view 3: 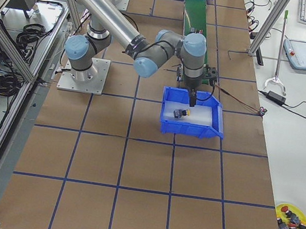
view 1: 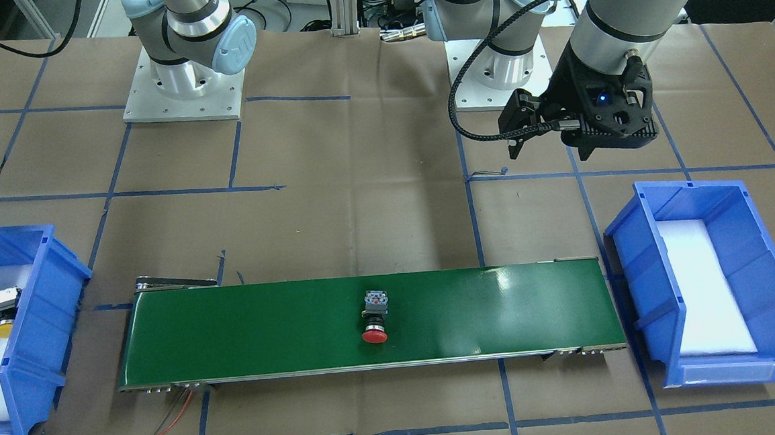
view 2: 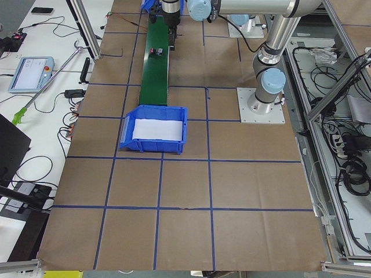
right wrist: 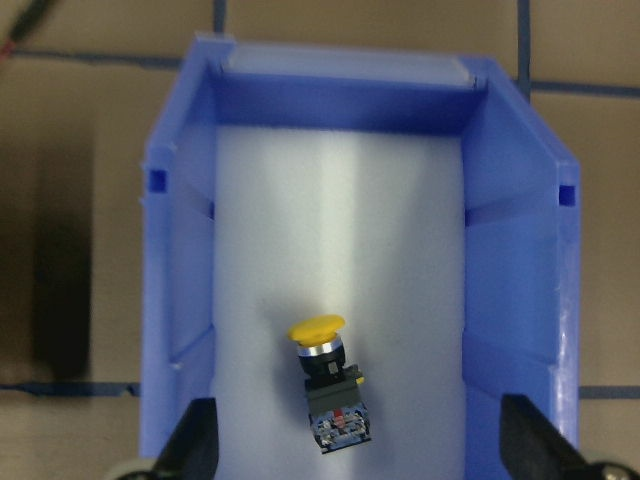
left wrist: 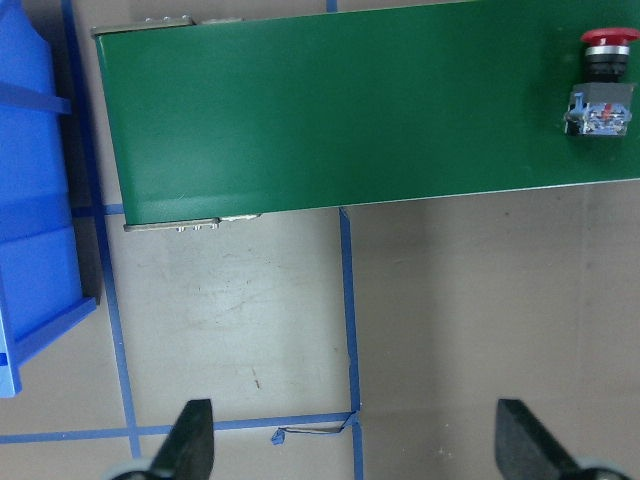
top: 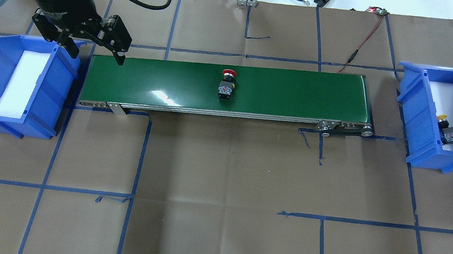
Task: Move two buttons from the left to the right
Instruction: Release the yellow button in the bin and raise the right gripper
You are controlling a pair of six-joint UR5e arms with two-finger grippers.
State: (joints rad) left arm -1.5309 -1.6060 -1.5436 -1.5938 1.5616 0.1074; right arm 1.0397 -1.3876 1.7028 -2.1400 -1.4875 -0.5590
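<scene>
now the red button [top: 227,83] lies mid-belt on the green conveyor [top: 301,97], the yellow button [right wrist: 325,375] in the right bin [top: 418,118]; left gripper [top: 97,55] and right gripper [right wrist: 362,445] both gape empty. the right one should meet red at the belt's end, straddling its block body

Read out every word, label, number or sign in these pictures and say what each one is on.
No text reads clearly.
Pale print on the left arm's black wrist housing: too blurred to read.
Logo on the right arm's light-blue joint cap: too blurred to read.
Red-capped push button, yellow-capped push button: no legible marking.
</scene>
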